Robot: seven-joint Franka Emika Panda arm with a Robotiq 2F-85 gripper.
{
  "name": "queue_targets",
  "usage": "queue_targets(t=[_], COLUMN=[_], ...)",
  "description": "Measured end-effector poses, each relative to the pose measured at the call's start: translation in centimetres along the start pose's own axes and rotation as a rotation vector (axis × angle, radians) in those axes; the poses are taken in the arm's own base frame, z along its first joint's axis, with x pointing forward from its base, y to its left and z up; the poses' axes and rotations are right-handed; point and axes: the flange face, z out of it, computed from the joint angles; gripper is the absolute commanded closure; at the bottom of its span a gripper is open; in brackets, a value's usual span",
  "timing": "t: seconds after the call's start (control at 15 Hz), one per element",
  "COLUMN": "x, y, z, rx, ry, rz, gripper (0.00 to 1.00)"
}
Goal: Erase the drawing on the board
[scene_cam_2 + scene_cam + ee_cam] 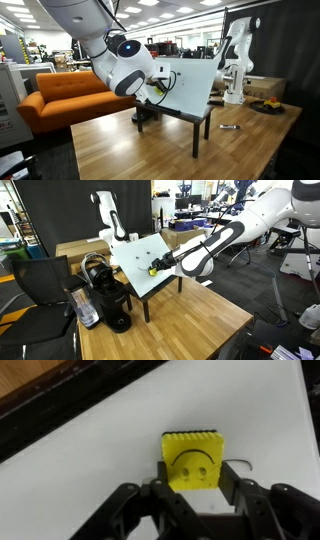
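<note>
A: What have the fingers (158, 492) got?

B: The 2 of them are clamped on a yellow eraser block (192, 458), 1 on each side. The gripper (192, 488) holds nothing else, and the block appears to lie against the board (90, 470).

A: And the marks to be wiped?

B: Of the drawing (240, 461) I see only 1 thin dark stroke, just right of the block. I judge that anything more is hidden under it (the smiling face seems to be on the block itself).

A: What could go wrong?

B: The board is tilted on a dark stand (197, 132) on the table (195, 320). Too hard a push could slide or tip the stand. Too light a push, or a wipe off to 1 side, would miss that stroke. The block might also twist in the grip.

A: Containers?

B: None I can be sure of. A black coffee machine (108, 298) stands just beside the board, and I cannot tell what it holds.
</note>
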Motion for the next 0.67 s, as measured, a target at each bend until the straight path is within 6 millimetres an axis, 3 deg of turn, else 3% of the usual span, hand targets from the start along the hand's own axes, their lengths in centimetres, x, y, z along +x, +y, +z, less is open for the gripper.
queue_targets(t=[0.67], x=[-0.4], y=[-2.0], z=[0.8], rx=[0.071], ry=[0.000], rz=[-0.047], gripper=[0.73])
